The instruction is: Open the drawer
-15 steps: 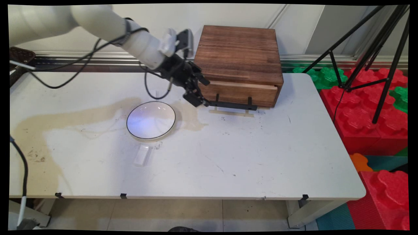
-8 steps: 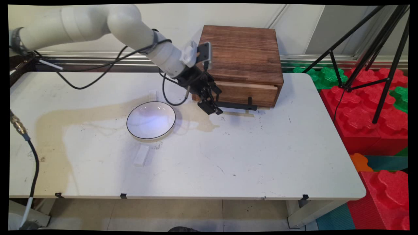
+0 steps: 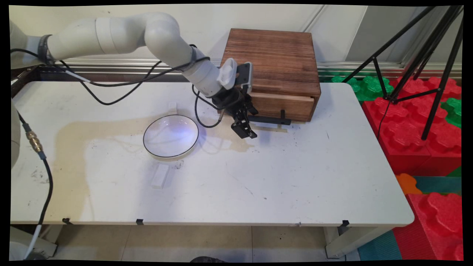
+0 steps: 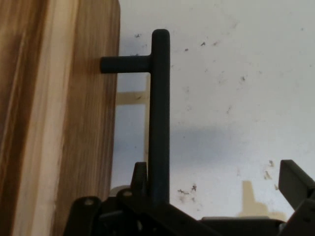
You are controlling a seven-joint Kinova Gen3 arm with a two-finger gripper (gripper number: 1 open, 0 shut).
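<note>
Over the white table (image 3: pixel 295 177), the gripper (image 3: pixel 245 131) is held spread about one end of the wooden box's (image 3: pixel 271 62) black handle (image 4: pixel 159 123), the bar lying close beside one finger.

Nothing here can be read: no words, labels, brand marks, numbers or signs show in either view.
</note>
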